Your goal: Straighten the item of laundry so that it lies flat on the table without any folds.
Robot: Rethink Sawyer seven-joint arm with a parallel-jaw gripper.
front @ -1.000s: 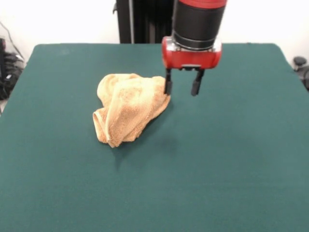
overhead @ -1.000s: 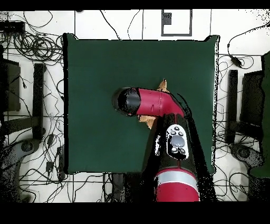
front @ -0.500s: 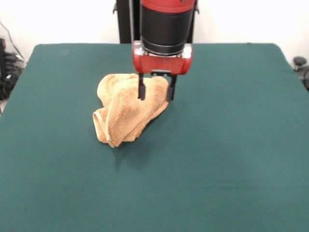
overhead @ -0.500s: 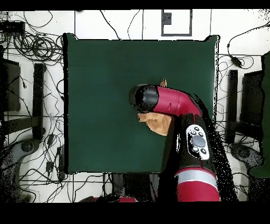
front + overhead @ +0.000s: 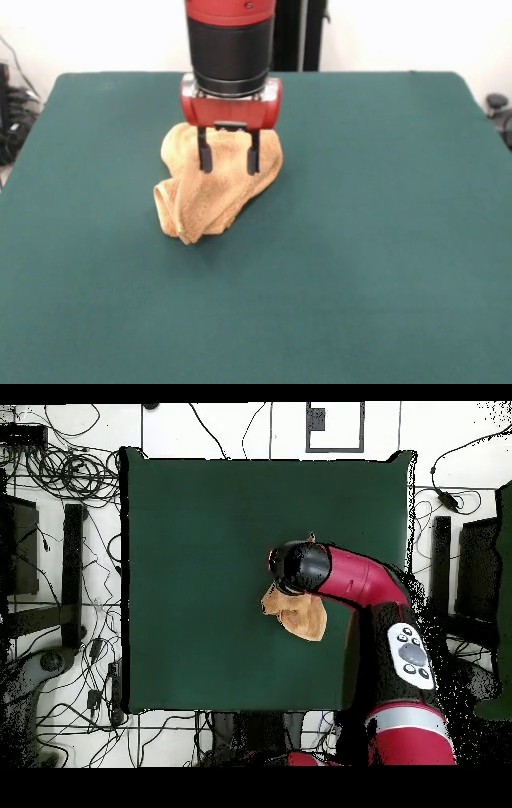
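Towel [image 5: 212, 188] lies bunched in folds on the green table [image 5: 360, 264], left of centre in the front view. That view alone shows the gripper [image 5: 229, 160] above its nearer part, fingers parted, gripping nothing; overhead, the arm [image 5: 350, 579] hides the fingers.

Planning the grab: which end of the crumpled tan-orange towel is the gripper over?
The gripper hangs open over the crumpled tan-orange terry towel's nearer, narrower half; the narrow folded tip points toward the camera.

One crumpled tan-orange terry-cloth towel [image 5: 212, 188] lies on one dark green felt-covered worktop [image 5: 376, 240]; one red-and-black arm's pincer [image 5: 229, 162] shows.
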